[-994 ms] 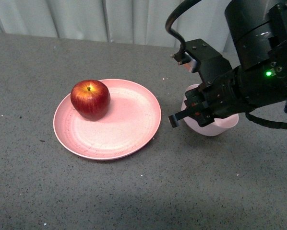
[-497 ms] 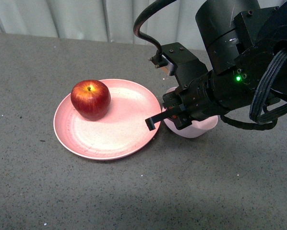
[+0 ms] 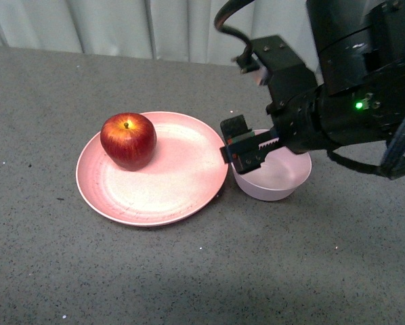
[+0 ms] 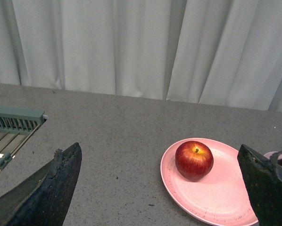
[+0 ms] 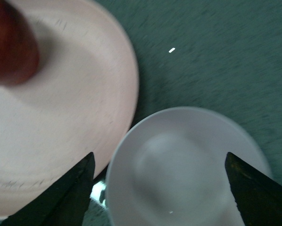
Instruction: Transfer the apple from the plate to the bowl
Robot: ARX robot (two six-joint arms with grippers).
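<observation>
bowl (image 3: 278,184) shifted left (toward plate (image 3: 155,203)), fingers (image 3: 234,128) raised

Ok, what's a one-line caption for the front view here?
Open right gripper hovers over the empty bowl, beside the plate where the apple sits.

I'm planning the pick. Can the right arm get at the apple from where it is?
Probably yes: the right end effector hangs open over the bowl, beside the plate, and only bare plate lies between it and the apple.
</observation>
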